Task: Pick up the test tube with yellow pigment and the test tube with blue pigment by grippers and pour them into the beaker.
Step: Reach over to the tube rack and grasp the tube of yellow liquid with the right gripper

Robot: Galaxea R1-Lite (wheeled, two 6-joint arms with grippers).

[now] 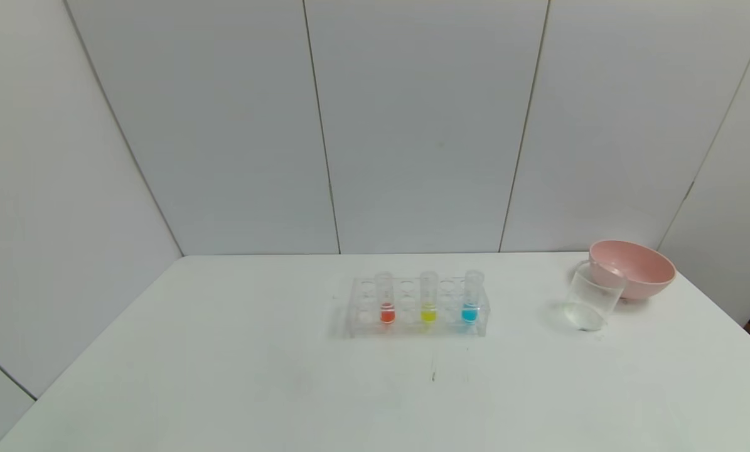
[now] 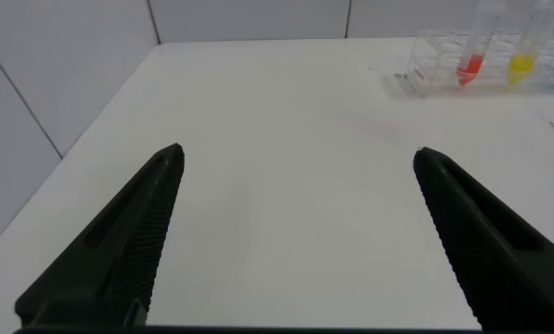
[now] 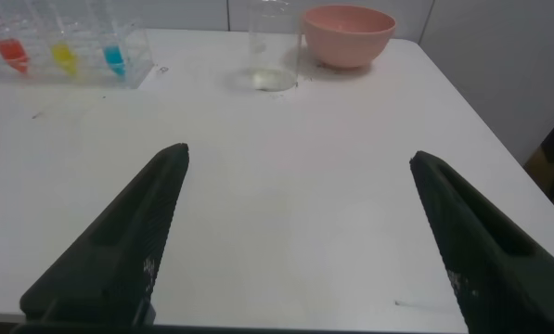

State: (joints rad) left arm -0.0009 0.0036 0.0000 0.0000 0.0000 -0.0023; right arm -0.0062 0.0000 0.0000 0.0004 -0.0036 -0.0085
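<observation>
Clear plastic rack point(image 1: 417, 307) before you holds red point(image 1: 386, 300), yellow point(image 1: 428, 298) and blue point(image 1: 471, 297) tubes; empty glass beaker point(image 1: 591, 300) at three o'clock, touching pink bowl point(image 1: 633, 269). Left gripper point(image 2: 295, 232) and right gripper point(image 3: 300, 232) both gape, holding nothing.

yellow tube point(image 1: 428, 297), blue tube point(image 1: 471, 296) racked upright, beaker point(image 1: 592, 301)

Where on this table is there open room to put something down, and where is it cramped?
The table is bare between the tube rack and the near edge, and from the rack to the left edge. A clear strip separates the rack from the beaker. It is crowded at the far right, where the beaker stands right in front of the pink bowl.
</observation>
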